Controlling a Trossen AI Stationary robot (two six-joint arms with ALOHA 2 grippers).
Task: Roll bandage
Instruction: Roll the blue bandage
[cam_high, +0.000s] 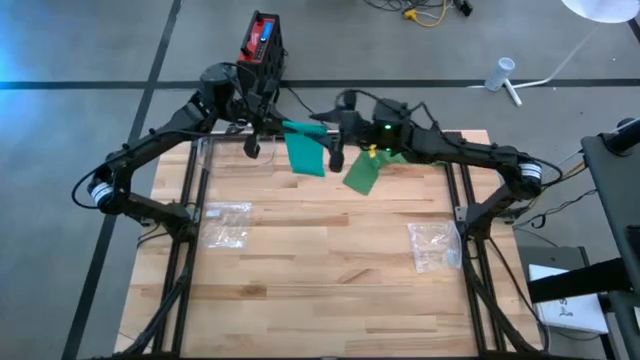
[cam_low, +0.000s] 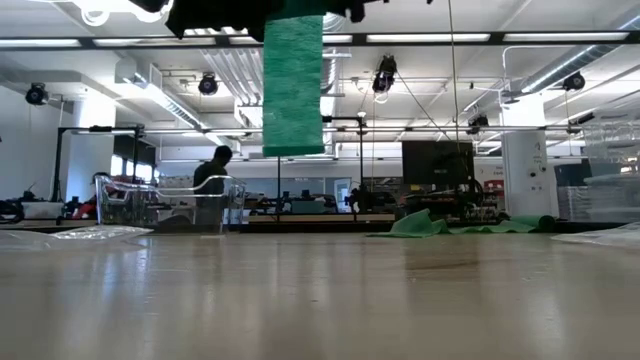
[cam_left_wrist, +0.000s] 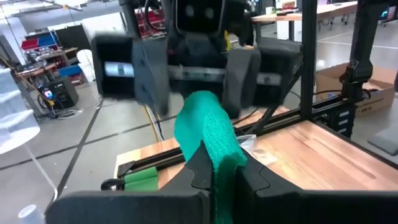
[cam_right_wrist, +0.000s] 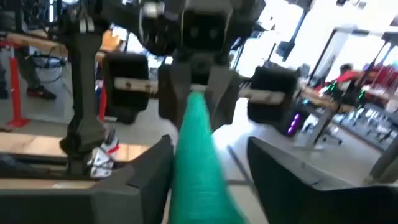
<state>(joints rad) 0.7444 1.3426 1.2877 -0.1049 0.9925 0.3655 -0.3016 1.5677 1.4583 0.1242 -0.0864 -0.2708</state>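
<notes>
A pale wooden table fills the near ground, its planks bare toward the near edge. A clear plastic bag lies left of centre and a second plastic bag lies on the right side. Farther back, a loose green cloth rests on the wood right of centre. Above the far part of the table, the left gripper is clamped shut on one end of a green bandage, which hangs down clear of the surface. The right gripper faces it from the right, its fingers spread apart on either side of the strip. Beyond the table, a red device sits on grey floor. In the level view, a workshop with ceiling lights and a distant person shows behind.
</notes>
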